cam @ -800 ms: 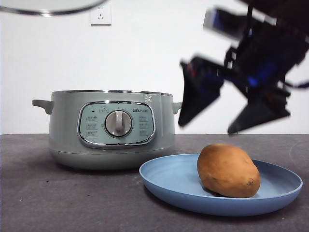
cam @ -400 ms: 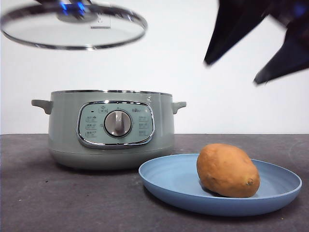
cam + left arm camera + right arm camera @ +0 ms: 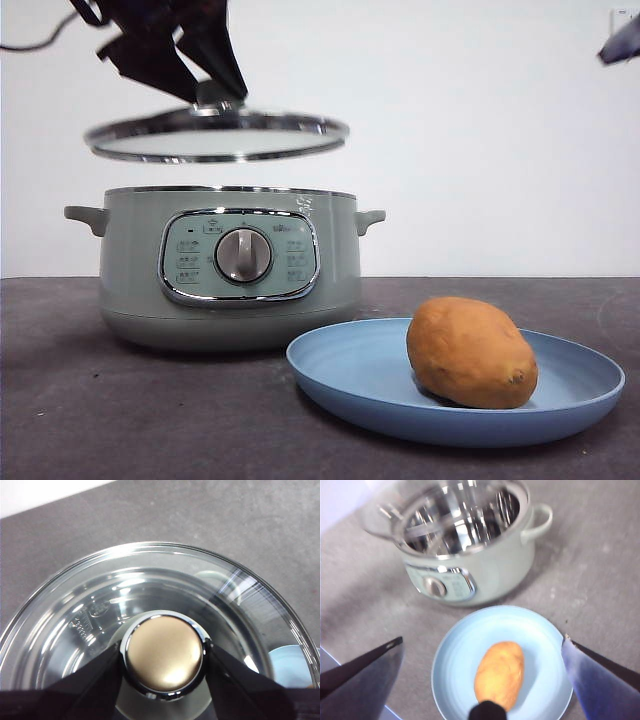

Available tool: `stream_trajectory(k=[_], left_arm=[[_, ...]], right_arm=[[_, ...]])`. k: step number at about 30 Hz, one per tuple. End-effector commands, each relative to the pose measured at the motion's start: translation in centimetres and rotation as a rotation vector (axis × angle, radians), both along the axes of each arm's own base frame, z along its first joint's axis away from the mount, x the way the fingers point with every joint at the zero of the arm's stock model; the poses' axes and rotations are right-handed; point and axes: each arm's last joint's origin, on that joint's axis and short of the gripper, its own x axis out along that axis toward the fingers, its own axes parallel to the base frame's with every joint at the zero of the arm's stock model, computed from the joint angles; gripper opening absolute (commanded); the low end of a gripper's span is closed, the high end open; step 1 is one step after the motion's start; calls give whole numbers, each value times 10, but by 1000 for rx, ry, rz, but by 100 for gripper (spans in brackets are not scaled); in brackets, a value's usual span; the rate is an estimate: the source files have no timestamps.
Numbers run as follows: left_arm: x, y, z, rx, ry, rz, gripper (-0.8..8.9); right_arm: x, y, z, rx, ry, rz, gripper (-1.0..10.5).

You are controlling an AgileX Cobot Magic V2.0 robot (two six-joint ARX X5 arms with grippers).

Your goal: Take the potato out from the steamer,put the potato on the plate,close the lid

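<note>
The potato (image 3: 471, 351) lies on the light-blue plate (image 3: 340, 375), to the right of the sage-green steamer (image 3: 230, 265), which stands open. My left gripper (image 3: 205, 85) is shut on the knob (image 3: 164, 653) of the glass lid (image 3: 217, 136) and holds it level a little above the steamer's rim. My right gripper (image 3: 482, 672) is open and empty, high above the plate (image 3: 455, 655) and potato (image 3: 500, 675); in the front view only its tip (image 3: 622, 42) shows at the top right corner. The steamer (image 3: 470, 575) and the lid (image 3: 385, 520) also show in the right wrist view.
The dark grey table (image 3: 80, 400) carries the steamer and the plate. A white wall (image 3: 480, 150) stands behind.
The left gripper has brought the lid down and rightward to just above the steamer. The right gripper has risen away from the plate, nearly out of the front view.
</note>
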Motion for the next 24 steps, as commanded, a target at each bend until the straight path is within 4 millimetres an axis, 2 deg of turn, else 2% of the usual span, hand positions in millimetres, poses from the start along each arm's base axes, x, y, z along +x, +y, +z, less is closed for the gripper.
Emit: stream_trajectory(k=[1, 10, 24], left_arm=[[8, -6, 0, -4, -55, -9, -9], [30, -14, -26, 12, -28, -2, -9], [25, -13, -34, 64, 51, 10, -9]], right_arm=[[-6, -5, 3, 21, -14, -6, 540], [-12, -10, 4, 24, -18, -5, 537], [-11, -11, 4, -2, -39, -44, 537]])
